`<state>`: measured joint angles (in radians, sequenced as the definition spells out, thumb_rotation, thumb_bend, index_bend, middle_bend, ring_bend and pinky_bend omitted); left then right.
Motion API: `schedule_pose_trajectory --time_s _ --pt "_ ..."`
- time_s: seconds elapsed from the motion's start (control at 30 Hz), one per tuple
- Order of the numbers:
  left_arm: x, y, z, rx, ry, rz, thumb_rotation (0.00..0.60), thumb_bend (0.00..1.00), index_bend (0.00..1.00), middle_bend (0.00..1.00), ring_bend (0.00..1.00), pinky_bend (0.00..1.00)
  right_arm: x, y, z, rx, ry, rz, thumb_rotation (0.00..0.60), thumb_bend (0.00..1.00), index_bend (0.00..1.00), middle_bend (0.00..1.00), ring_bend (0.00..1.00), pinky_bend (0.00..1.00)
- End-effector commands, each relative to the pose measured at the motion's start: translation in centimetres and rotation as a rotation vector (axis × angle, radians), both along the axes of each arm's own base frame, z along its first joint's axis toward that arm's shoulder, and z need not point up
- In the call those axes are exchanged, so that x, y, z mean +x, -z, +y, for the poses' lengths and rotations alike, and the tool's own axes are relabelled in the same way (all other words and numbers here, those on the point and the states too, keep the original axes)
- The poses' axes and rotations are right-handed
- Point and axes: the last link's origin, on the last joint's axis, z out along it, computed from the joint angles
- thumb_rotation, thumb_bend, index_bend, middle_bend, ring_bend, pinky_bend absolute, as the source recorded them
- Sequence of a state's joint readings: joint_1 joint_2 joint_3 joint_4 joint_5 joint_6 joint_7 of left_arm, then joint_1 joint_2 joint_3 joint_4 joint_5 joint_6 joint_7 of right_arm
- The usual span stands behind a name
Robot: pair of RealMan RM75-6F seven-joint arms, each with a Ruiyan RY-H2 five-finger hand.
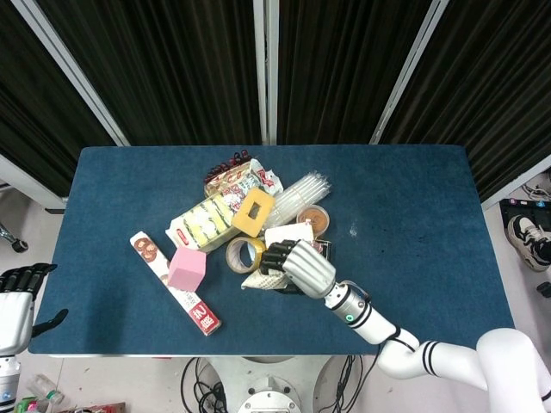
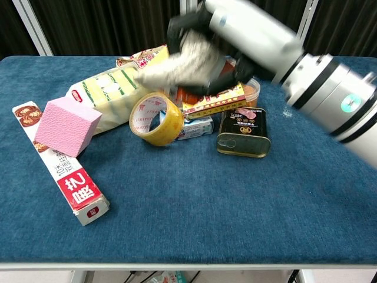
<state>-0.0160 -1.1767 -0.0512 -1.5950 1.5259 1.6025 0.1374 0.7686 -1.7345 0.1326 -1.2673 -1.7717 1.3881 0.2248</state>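
My right hand (image 1: pixel 300 267) grips a crumpled white packet (image 1: pixel 256 280) with a red-brown end. In the chest view the right hand (image 2: pixel 230 29) is blurred and raised above the pile, with the packet (image 2: pixel 177 62) hanging from its fingers. Under it lie a yellow tape roll (image 2: pixel 156 118), a small blue-white packet and a dark tin can (image 2: pixel 243 132). My left hand (image 1: pixel 17 299) shows only in the head view, off the table's near left corner, holding nothing with its thumb apart.
On the blue table (image 1: pixel 413 224) the pile also holds a pink block (image 1: pixel 187 269), a long red-white box (image 1: pixel 202 314), a green-striped pack (image 1: pixel 205 225), a yellow sponge (image 1: pixel 254 212), an orange tub (image 1: pixel 313 219) and a clear plastic bundle (image 1: pixel 301 191).
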Motion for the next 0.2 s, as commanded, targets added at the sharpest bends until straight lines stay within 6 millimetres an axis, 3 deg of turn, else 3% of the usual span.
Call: schedule_pose_trajectory --time_s 0.03,0.2 --pt "0.03 0.04 0.07 -0.002 0.000 0.000 0.600 0.01 0.25 0.25 0.22 0.22 0.20 -1.57 -0.68 -0.021 0.025 -0.057 0.600 0.39 0.68 0.55 0.47 0.64" --pt "-0.05 -0.03 0.13 -0.003 -0.008 0.002 0.600 0.01 0.25 0.25 0.22 0.22 0.47 -1.97 -1.13 -0.040 0.029 -0.055 0.600 0.38 0.67 0.54 0.47 0.64"
